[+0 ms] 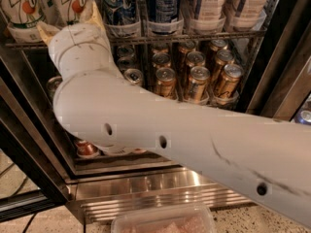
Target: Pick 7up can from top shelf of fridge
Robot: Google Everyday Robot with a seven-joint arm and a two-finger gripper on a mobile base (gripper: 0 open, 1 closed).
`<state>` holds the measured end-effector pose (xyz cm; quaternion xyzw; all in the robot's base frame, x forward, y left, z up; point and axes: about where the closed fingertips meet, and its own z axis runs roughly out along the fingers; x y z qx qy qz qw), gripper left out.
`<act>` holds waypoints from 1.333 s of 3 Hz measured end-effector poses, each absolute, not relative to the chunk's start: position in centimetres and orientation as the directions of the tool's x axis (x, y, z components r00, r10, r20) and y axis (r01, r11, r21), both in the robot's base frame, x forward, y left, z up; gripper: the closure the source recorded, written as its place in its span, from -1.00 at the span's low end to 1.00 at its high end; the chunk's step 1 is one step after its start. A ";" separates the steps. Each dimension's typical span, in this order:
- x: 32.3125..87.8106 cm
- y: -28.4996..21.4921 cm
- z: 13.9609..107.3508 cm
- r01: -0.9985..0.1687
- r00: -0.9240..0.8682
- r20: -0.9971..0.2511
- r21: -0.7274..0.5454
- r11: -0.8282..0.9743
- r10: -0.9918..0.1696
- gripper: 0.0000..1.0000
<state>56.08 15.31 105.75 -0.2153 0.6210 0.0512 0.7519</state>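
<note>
Two white 7up cans stand at the left of the fridge's top shelf (194,37): one at the far left (18,8), one beside it (68,1). My gripper (70,19) is at the second can's base, on the end of my white arm (160,130). It is open, with one tan finger (97,14) to the can's right and the other (44,31) to its lower left. My wrist hides the can's bottom, so I cannot tell whether the fingers touch it.
Blue cans (119,4) and white cans (209,4) fill the rest of the top shelf. Gold cans (194,81) crowd the rack below. A red can (87,148) sits lower down. The steel base (160,188) and a clear plastic tub (163,222) are below; the dark door frame (29,144) is at the left.
</note>
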 end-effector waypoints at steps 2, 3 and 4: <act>57.3 14.2 106.9 -0.304 0.245 -0.954 -0.247 0.920 -0.175 -0.26; 57.7 13.7 107.7 -0.290 0.261 -0.951 -0.243 0.926 -0.168 -0.26; 58.1 13.6 108.0 -0.289 0.265 -0.951 -0.237 0.927 -0.161 -0.26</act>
